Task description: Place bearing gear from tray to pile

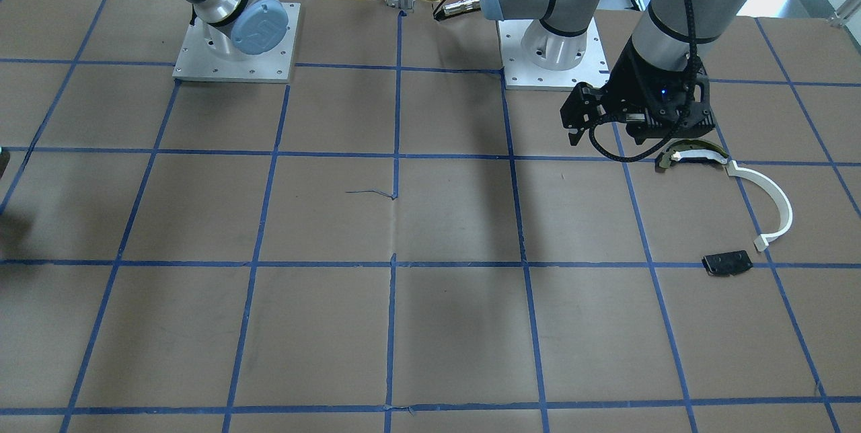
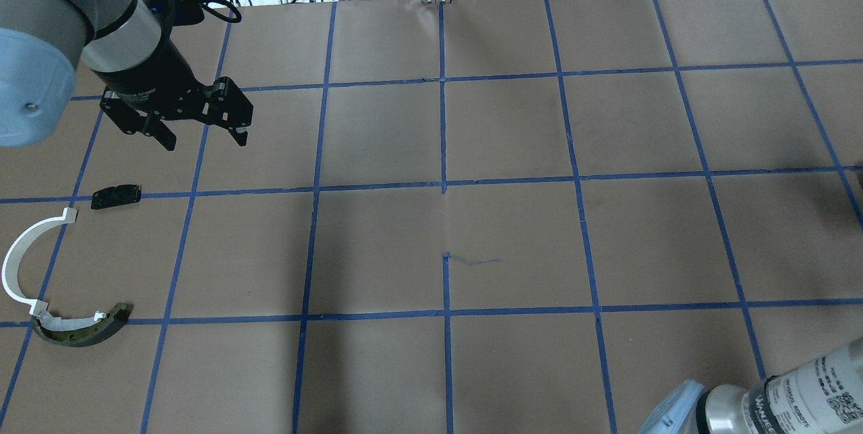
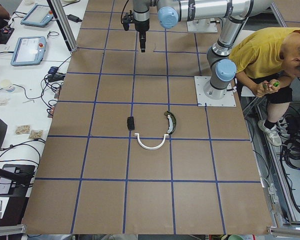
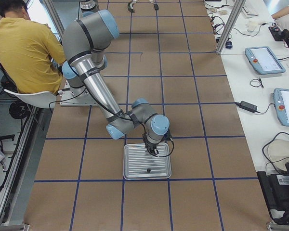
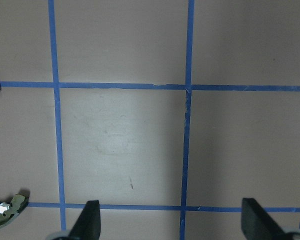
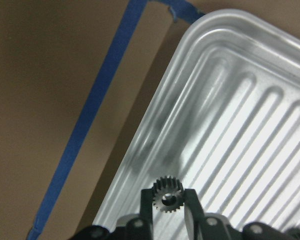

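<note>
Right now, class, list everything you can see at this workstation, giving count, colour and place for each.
table: one, brown with a blue tape grid, under everything
tray: one, silver, ribbed, at the robot's right end
gear: one, dark, toothed, held over the tray
small part: one, dark, on the tray; too small to identify
curved strip: one, white, at the robot's left end
curved piece: one, olive and white, at one end of the strip
plate: one, black, flat, near the strip's other end
person: one, yellow shirt, behind the robot
left gripper: one, black, open, empty, above the table near the plate
right gripper: one, black, shut on the gear
</note>
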Controlling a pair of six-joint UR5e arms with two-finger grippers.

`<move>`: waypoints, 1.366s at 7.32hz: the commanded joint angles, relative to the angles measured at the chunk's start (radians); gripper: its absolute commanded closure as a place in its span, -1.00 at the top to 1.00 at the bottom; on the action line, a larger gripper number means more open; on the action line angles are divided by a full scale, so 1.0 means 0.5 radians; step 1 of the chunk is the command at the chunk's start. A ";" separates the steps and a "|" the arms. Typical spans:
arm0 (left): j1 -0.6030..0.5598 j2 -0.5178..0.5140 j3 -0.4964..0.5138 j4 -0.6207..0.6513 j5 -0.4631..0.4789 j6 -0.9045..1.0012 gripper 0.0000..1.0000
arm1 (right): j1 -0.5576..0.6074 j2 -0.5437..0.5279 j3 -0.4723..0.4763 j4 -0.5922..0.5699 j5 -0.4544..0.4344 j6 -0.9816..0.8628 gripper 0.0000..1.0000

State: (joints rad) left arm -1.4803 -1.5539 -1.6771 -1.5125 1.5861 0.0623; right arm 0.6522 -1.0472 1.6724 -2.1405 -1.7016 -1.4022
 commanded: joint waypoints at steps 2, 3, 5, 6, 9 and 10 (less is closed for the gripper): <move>0.003 -0.006 0.001 0.000 0.000 0.001 1.00 | 0.221 -0.264 0.097 0.090 0.022 0.122 -1.00; 0.000 -0.006 0.001 0.000 0.000 0.001 1.00 | 0.454 -0.435 0.182 0.190 0.013 0.506 -1.00; 0.003 -0.006 0.004 -0.003 0.000 0.001 1.00 | 0.932 -0.657 0.394 0.259 0.080 1.184 -1.00; 0.003 -0.003 -0.002 -0.003 0.000 0.001 1.00 | 1.154 -0.682 0.450 0.253 0.084 1.555 -1.00; 0.003 0.000 -0.002 0.000 0.000 0.001 1.00 | 2.033 -0.731 0.468 0.271 0.142 2.996 -1.00; 0.003 0.000 0.004 0.000 0.000 -0.017 1.00 | 2.313 -0.692 0.447 0.262 0.163 3.323 -1.00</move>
State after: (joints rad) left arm -1.4786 -1.5542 -1.6778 -1.5127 1.5862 0.0610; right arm 1.6165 -1.4095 1.9009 -2.0041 -1.6306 0.0021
